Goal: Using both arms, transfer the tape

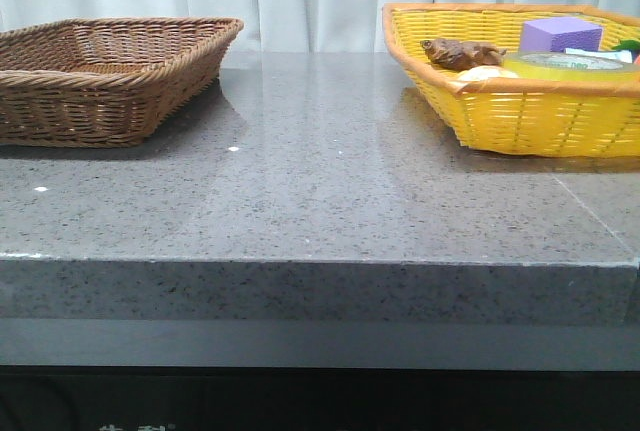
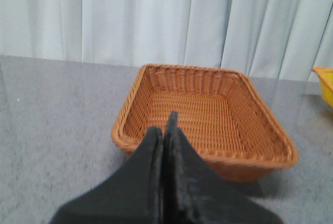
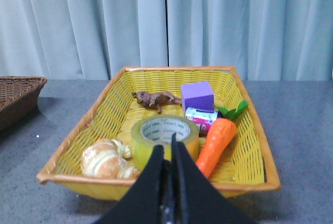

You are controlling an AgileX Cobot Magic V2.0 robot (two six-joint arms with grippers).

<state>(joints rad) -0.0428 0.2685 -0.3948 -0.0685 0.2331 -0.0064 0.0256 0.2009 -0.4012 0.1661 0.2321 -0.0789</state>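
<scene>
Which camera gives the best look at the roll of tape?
The right wrist view: the tape stands in the yellow basket, its core lettering facing the camera. The front view catches only its top over the rim. The left wrist view misses it.

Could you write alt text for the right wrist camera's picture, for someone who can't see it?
A yellow basket on a grey table holds a roll of yellow tape, a croissant, a toy carrot, a purple block and a brown figure. The right hand, shut, points at the tape.
</scene>
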